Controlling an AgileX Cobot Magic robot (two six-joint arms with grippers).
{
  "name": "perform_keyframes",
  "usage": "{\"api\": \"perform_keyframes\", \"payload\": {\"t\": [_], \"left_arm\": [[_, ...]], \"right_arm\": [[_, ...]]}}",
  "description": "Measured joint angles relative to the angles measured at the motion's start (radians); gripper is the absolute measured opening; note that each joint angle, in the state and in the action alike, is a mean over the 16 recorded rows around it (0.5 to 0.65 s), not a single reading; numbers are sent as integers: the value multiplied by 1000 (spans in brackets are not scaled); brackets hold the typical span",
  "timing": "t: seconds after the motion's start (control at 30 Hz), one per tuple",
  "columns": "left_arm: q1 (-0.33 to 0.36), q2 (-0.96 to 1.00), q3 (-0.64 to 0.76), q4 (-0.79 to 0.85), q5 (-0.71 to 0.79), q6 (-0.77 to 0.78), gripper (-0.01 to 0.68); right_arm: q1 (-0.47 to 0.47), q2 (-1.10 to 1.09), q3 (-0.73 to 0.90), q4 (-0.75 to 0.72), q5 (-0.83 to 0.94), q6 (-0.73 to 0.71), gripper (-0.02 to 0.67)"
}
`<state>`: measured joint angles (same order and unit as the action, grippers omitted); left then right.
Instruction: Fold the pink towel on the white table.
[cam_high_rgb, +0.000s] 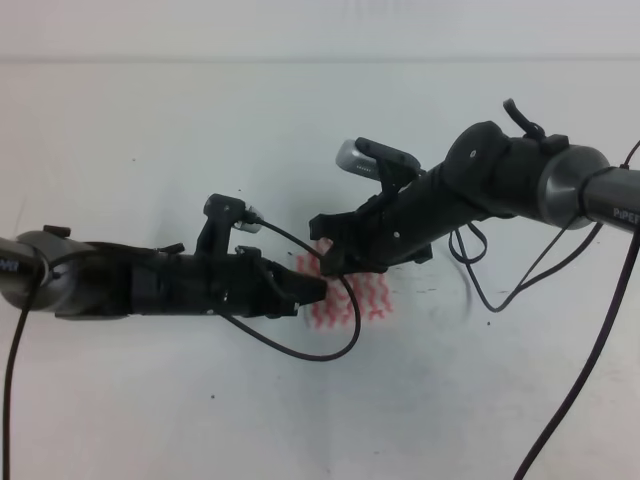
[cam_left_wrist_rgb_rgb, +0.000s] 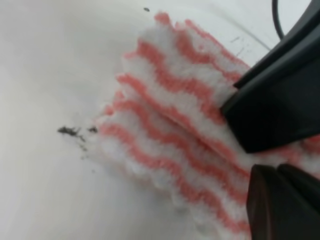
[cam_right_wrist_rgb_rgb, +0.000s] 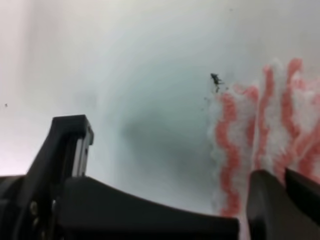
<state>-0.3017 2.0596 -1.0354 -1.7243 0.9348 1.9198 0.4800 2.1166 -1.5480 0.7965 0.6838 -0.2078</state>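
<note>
At frame centre of the high view: both grippers over the towel (cam_high_rgb: 345, 300) on the table (cam_high_rgb: 150, 120).
Towel lies bunched in layers, mostly hidden under the arms. Left gripper (cam_high_rgb: 318, 290) comes from the left; its wrist view shows the fingers (cam_left_wrist_rgb_rgb: 280, 115) clamped on a raised fold of towel (cam_left_wrist_rgb_rgb: 170, 130). Right gripper (cam_high_rgb: 322, 245) comes from the upper right, jaws closed, one finger (cam_right_wrist_rgb_rgb: 272, 205) at the towel edge (cam_right_wrist_rgb_rgb: 250, 130); dark specks (cam_right_wrist_rgb_rgb: 216, 80) just beside it.

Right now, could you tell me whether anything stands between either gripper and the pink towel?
Nothing visible does. Both the left gripper and the right gripper are already at the pink towel, which lies on the white table.
</note>
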Motion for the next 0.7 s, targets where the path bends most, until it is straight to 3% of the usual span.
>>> {"api": "perform_keyframes", "payload": {"t": [0.37, 0.7], "left_arm": [[13, -5, 0, 15, -27, -20, -5], [61, -26, -1, 17, -33, -41, -5]], "right_arm": [[-1, 3, 0, -14, -1, 0, -10], [-1, 4, -3, 26, 35, -2, 82]]}}
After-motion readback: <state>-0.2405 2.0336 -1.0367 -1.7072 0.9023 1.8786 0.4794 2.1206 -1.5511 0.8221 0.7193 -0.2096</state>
